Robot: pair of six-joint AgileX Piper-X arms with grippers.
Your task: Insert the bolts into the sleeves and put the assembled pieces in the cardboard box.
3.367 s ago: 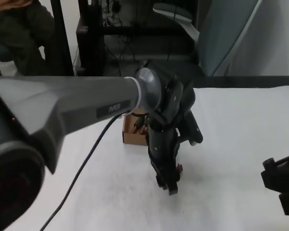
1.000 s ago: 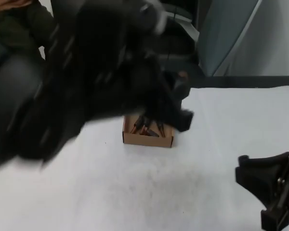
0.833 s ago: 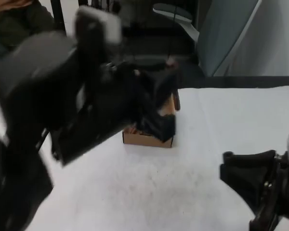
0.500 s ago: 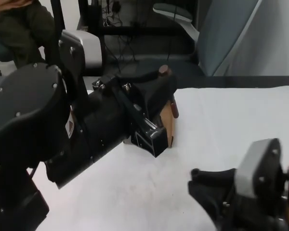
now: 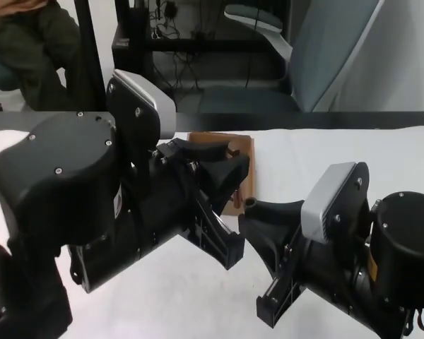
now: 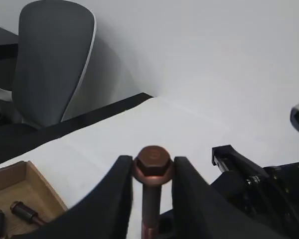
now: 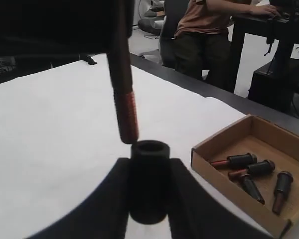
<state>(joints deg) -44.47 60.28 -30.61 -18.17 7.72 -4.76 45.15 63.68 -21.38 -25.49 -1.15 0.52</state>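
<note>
Left hand: the left hand (image 6: 153, 172) is clamped on a bolt (image 6: 152, 160) just under its head, one finger on either side of the shank.
Right hand: the right hand (image 7: 149, 168) is clamped on a sleeve (image 7: 149, 183), bore facing up toward the bolt.
Bolt position: it is held above the worktop (image 7: 50, 114), with its threaded tip just above the sleeve's mouth and slightly off to one side. It has not entered.
Bolt, form and material: copper-toned metal with a flanged hexagonal head, a smooth upper shank and a ridged thread at the lower end.
Sleeve, form and material: a short, dark, matt cylinder with a thick wall and a round bore.
Handling, bolt: probably rigid and heavy for its size. The smooth shank may slip or swing between the fingers, so a hold close under the flange looks the steadiest.
Handling, sleeve: probably stiff and not fragile. Its curved side can roll in the grip, so a hold across the middle that leaves the mouth free suits insertion.
Cardboard box: the cardboard box (image 7: 276, 133) is an open, shallow tray of plain brown board on the worktop, near the sleeve but apart from it.
Box contents: several assembled pieces (image 7: 249, 169) lie loose on its floor.
Worktop surface: white, matt and flat.
</note>
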